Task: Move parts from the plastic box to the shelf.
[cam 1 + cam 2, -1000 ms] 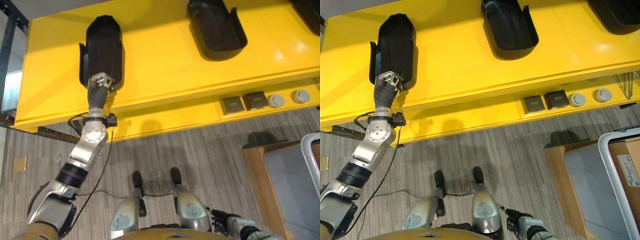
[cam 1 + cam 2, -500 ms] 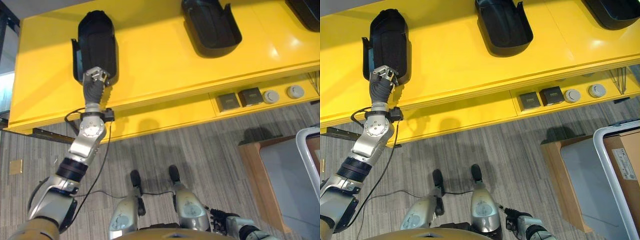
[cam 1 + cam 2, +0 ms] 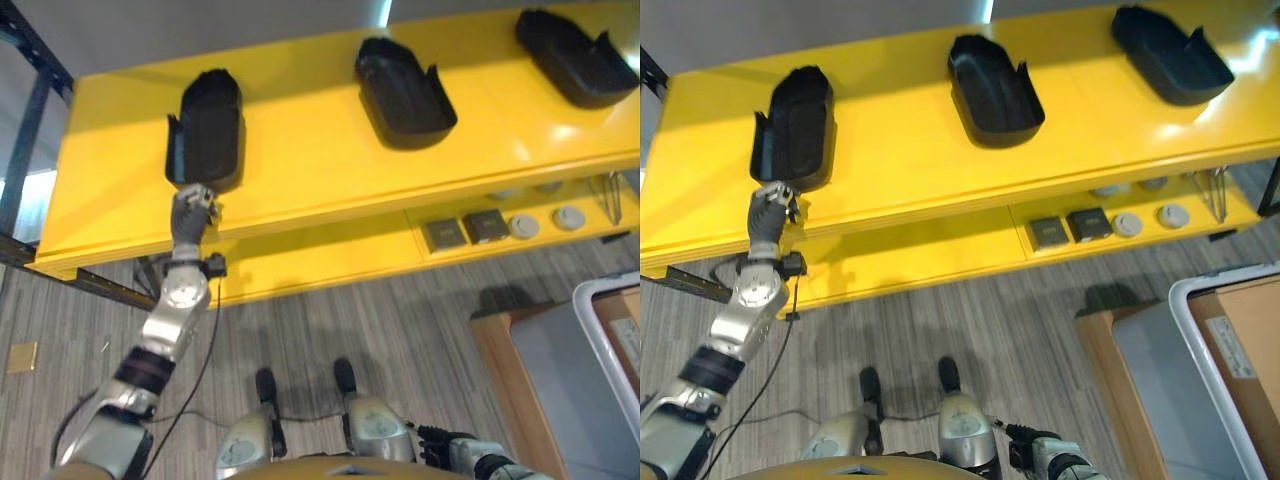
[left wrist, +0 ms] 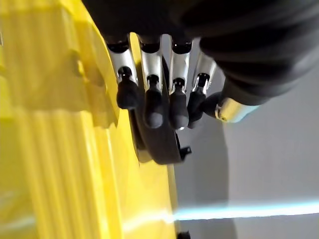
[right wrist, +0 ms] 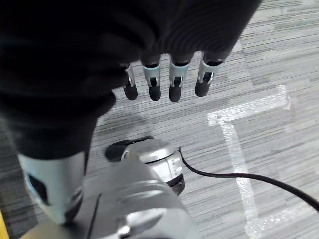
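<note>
Robot's left hand at the near end of a black part on a yellow shelf

A long yellow shelf (image 3: 330, 150) runs across the scene, its lower tier (image 3: 330, 255) carrying two dark square blocks (image 3: 463, 230) and grey discs (image 3: 545, 220). A wooden crate (image 3: 1110, 350) and a white-rimmed box (image 3: 1225, 370) stand at the right on the grey carpet (image 3: 400, 310). Three black parts lie well apart on the shelf top: left part (image 3: 207, 130), middle part (image 3: 403, 93), right part (image 3: 572, 58). The left hand (image 3: 193, 205) reaches up just below the left part; in its wrist view the fingers (image 4: 152, 102) are almost closed. The right hand (image 5: 164, 74) hangs low over the carpet, fingers relaxed, empty
</note>
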Robot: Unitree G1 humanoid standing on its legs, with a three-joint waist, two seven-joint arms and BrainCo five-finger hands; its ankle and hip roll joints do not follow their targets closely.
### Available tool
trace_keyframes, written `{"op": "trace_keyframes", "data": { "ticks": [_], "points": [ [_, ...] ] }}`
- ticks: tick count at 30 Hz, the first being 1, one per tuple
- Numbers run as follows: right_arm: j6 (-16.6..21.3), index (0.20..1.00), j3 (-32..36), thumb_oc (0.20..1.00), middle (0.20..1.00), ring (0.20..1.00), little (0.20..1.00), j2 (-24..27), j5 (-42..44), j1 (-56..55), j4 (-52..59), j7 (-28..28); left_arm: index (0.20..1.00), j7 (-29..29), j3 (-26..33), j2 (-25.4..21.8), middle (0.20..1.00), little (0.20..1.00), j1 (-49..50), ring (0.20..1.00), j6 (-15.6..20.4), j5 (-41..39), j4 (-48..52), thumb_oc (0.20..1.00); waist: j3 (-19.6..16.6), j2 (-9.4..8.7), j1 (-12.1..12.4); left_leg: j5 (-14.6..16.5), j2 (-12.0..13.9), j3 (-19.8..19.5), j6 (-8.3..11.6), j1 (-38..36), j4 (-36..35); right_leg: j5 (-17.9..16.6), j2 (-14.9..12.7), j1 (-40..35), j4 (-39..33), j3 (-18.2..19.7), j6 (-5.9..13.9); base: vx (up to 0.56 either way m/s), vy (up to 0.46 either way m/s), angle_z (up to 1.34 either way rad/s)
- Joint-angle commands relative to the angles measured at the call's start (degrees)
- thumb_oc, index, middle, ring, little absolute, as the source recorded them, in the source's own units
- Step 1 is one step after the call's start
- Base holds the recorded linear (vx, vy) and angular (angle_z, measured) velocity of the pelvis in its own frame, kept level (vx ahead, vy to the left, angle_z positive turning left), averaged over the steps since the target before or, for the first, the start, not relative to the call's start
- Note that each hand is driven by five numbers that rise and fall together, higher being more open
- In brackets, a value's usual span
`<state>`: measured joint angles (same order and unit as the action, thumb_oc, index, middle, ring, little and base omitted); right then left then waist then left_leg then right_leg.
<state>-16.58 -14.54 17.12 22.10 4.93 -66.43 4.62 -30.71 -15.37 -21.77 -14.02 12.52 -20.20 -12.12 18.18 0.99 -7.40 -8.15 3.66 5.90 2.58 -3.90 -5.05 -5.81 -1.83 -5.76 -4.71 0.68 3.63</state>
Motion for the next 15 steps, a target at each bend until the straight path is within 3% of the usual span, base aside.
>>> {"op": "trace_keyframes", "data": {
  "ticks": [1, 6, 9, 15],
  "points": [
    [0.02, 1.0, 0.08, 1.0, 1.0, 1.0, 1.0, -1.02, 1.81, -1.36, -2.46, -1.02, 1.0, -6.36, 2.05, -1.15, 1.0, 1.0, 0.56, 1.0, 4.18, 6.31, 1.13, 1.0, -5.57, 0.04, 2.93, 8.49, -2.18, 3.1, -1.18, -2.13, 0.58, 4.04, 1.01, -0.23, -0.22, -3.06, -0.76, 0.03, 0.022, 0.15],
    [-2.74, 1.0, 0.87, 1.0, 1.0, 1.0, 1.0, -0.85, 1.94, -0.37, -2.45, -0.33, 1.0, -5.07, 2.32, -1.8, 1.0, 1.0, 7.44, 1.0, 2.77, 8.19, -4.61, 1.0, -7.12, -0.75, 4.91, 9.44, -2.87, 1.26, -1.57, -4.13, 0.72, 4.83, 1.12, -2.62, 0.02, -3.92, -0.91, -0.03, 0.03, 0.28],
    [-3.07, 1.0, -0.44, 1.0, 1.0, 1.0, 1.0, -2.18, -0.99, -0.34, -5.19, 1.33, 1.0, -2.02, -0.7, 1.25, 1.0, 1.0, 12.24, 1.0, 2.87, 6.02, -22.66, 1.0, -8.21, -1.45, 6.3, 10.02, -3.69, -0.37, -2.23, -5.15, 0.95, 4.96, 1.23, -3.66, 0.29, -4.15, -0.82, -0.06, 0.064, 0.32],
    [-3.13, 1.0, 0.28, 1.0, 1.0, 1.0, 1.0, -3.11, -1.29, 0.1, -7.1, 0.88, 1.0, 2.6, 2.1, 6.17, 1.0, 1.0, 15.55, 1.0, 3.4, 3.53, -41.53, 1.0, -8.87, -1.68, 6.91, 10.99, -4.34, -1.28, -3.22, -5.66, 1.52, 5.67, 1.0, -4.17, 0.85, -4.36, -0.85, -0.03, 0.041, 0.06]
  ]
}}
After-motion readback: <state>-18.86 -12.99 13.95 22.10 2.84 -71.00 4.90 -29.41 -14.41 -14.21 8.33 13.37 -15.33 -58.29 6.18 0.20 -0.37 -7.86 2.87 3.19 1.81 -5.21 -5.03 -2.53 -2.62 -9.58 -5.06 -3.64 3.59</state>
